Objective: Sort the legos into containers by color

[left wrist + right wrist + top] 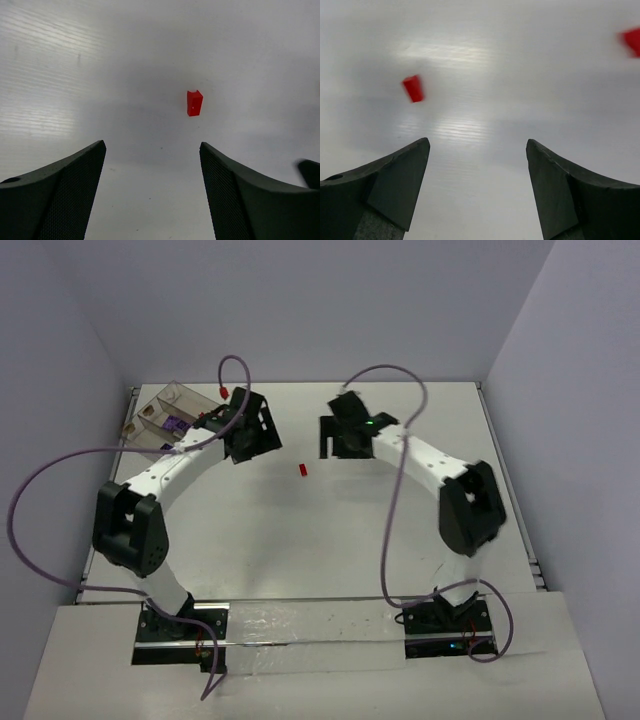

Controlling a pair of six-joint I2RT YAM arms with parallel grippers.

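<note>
The tray (160, 405) blocks the far left corner; the left gripper (152, 143) hangs just beside it, barring its right side; the right gripper (478, 140) hangs near the middle of the far edge; between them runs an open lane of table (300, 540) with one red brick (302, 470) in it; both arms' elbows arch over the left and right edges.

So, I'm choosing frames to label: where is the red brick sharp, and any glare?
Left wrist: red brick sharp, soft shadow around it. Right wrist: red brick blurred, pale glare on the table. Top external: crisp, brick tiny.
</note>
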